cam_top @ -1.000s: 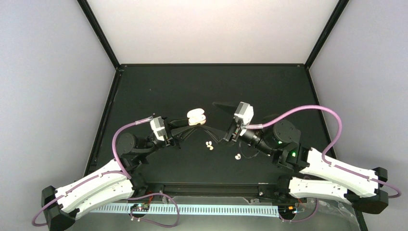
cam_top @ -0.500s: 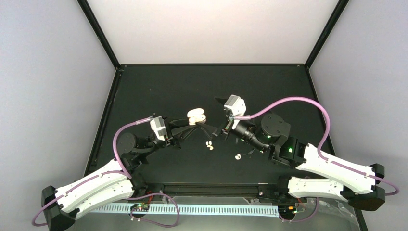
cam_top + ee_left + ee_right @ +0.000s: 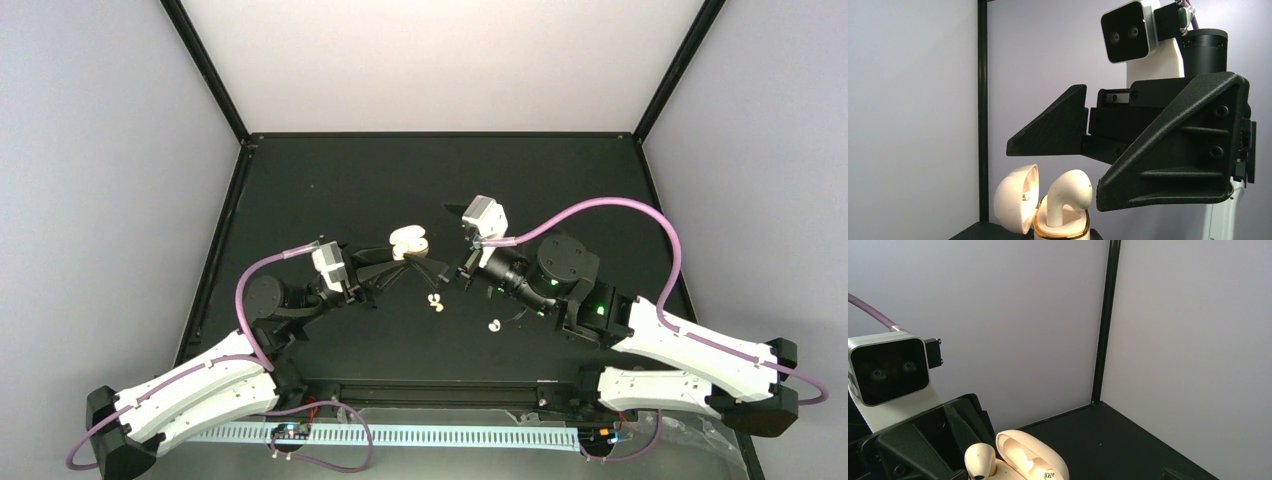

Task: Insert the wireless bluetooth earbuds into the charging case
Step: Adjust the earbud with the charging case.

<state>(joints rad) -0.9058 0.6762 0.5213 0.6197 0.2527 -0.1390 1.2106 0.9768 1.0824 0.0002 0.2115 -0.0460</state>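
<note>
Left gripper (image 3: 403, 256) clamped the open cream charging case (image 3: 408, 241) (white stemmed earbud (image 3: 1066, 192) inside). Right gripper (image 3: 448, 243) gaped just to its right.

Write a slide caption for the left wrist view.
One earbud stands in the open charging case, the right gripper open close by.

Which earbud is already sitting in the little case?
The earbud standing upright in the open charging case. The other three lie loose on the black table: a pair and a single one.
</note>
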